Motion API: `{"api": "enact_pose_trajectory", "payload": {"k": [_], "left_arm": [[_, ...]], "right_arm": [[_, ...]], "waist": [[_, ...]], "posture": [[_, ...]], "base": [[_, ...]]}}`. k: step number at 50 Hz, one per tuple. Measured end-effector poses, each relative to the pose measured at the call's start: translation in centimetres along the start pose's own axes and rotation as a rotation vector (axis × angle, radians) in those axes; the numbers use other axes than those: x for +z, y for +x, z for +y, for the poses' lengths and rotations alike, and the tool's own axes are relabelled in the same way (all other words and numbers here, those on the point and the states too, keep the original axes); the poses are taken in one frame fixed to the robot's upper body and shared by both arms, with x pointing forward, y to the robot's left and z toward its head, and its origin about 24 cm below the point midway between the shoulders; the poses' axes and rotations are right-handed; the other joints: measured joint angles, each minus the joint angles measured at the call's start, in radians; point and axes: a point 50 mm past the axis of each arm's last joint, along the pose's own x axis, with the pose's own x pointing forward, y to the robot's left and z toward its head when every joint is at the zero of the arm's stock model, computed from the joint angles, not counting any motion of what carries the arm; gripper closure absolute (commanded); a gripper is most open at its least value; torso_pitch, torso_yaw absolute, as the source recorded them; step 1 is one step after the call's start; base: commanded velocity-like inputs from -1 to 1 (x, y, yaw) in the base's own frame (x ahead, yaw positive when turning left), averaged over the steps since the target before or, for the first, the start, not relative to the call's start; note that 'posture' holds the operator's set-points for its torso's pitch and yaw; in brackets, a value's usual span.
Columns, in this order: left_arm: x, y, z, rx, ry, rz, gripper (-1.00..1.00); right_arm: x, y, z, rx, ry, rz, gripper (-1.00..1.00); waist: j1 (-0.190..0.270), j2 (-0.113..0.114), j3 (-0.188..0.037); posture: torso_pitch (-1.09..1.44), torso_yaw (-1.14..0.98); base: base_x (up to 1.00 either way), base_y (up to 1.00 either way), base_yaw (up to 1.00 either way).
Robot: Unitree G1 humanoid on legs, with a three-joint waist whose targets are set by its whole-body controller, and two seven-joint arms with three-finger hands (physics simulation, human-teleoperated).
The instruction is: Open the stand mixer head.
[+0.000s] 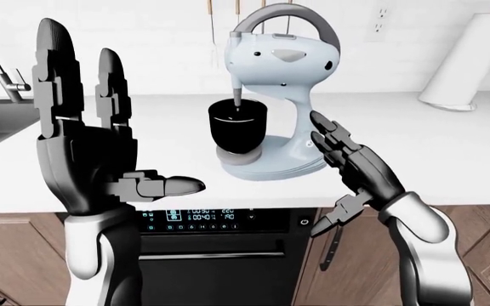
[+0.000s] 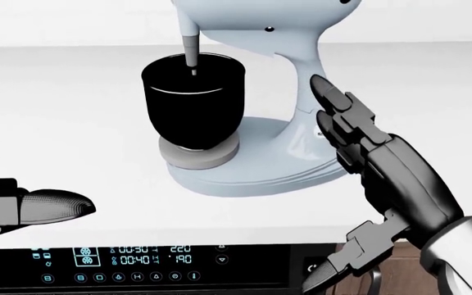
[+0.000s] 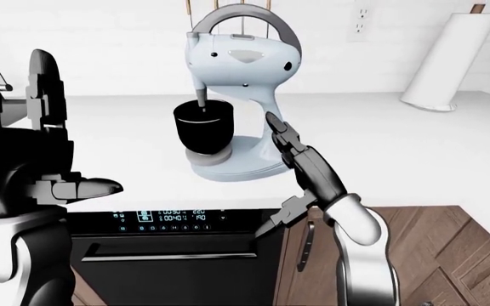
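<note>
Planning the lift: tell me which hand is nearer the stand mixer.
Right. The right hand reaches the stand mixer neck; the left hand is raised well off to its left.

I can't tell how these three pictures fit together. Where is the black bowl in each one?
Left-eye view: the black bowl sits just left of centre, under the mixer head.
Head view: bowl is large, upper left of centre.
Right-eye view: bowl is left of centre, at mid-height.
Shared landmark: the pale blue mixer, whose base holds the bowl in every view.

Oven display (image 2: 150, 254): 00:30, 00:40, 220, 190
</note>
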Motion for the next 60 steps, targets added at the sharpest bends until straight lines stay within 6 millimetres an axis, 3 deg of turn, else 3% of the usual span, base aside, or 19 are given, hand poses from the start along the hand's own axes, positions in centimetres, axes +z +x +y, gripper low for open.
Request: {"api": "enact_pose_trajectory", "payload": {"k": [60], "left_arm": [[0.1, 0.1, 0.4, 0.011, 0.012, -0.004, -1.0]], "right_arm": [[-4.6, 2.6, -1.7, 0.017, -0.006, 0.106, -1.0]], "waist": [[0.001, 0.003, 0.001]], "posture": [[-0.23, 0.0]], "base": [[0.0, 0.0, 0.0]]}}
